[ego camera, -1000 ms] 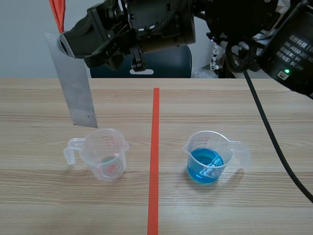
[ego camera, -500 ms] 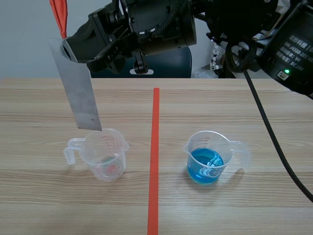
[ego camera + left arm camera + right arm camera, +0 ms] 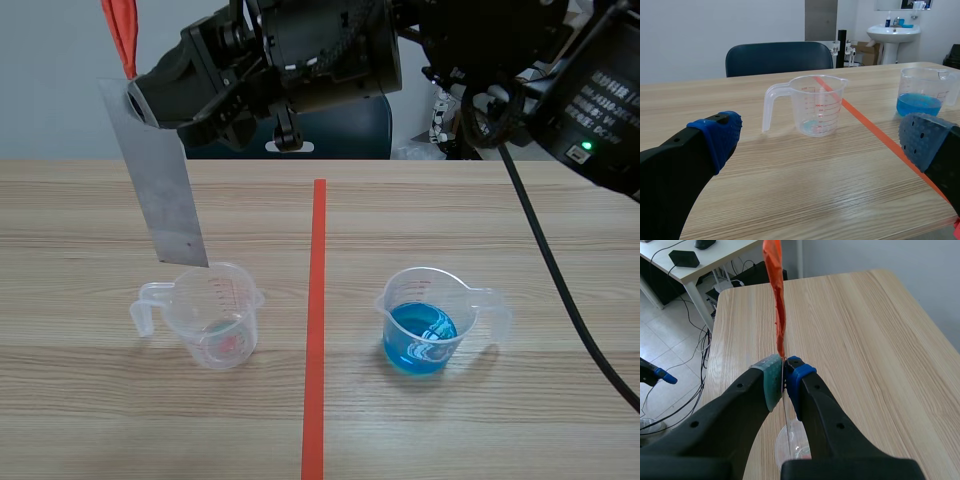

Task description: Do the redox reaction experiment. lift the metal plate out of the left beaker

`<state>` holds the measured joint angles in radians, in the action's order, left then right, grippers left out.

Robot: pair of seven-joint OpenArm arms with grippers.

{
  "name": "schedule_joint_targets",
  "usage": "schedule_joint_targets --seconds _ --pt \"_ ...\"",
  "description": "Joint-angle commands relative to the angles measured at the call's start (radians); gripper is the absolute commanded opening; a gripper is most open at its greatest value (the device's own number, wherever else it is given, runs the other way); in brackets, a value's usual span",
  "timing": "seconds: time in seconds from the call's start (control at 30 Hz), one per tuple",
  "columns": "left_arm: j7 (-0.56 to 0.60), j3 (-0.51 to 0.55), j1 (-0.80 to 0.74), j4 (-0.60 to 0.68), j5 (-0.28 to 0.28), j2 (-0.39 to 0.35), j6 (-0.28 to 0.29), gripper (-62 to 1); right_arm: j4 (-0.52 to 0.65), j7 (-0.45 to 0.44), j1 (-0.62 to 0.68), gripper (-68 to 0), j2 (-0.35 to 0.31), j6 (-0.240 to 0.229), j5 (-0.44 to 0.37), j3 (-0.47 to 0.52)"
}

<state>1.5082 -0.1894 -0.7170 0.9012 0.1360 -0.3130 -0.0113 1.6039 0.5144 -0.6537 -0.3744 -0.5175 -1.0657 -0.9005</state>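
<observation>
Hanging at far left, your metal plate (image 3: 160,180) is clamped at its top by the right gripper (image 3: 135,100), lower end just above the left beaker (image 3: 215,315). Beyond the tape line (image 3: 316,300) stands the blue-filled right beaker (image 3: 425,325). Your left gripper (image 3: 821,136) gapes wide, holding nothing.

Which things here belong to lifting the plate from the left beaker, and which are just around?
In the job: metal plate, shut in the right gripper; clear left beaker below it.
Just around: beaker of blue liquid; open left gripper; chair; sink.
</observation>
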Motion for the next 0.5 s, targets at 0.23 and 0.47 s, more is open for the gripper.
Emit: schedule_joint_targets --seconds 0.23,0.47 --pt "0.046 0.000 -0.008 0.017 0.002 0.002 -0.002 1.4 0.007 -0.019 -0.028 -66.9 0.000 0.000 -0.012 0.006" --pt "0.046 0.000 -0.008 0.017 0.002 0.002 -0.002 1.4 0.007 -0.027 -0.028 -66.9 0.000 0.000 -0.012 0.006"
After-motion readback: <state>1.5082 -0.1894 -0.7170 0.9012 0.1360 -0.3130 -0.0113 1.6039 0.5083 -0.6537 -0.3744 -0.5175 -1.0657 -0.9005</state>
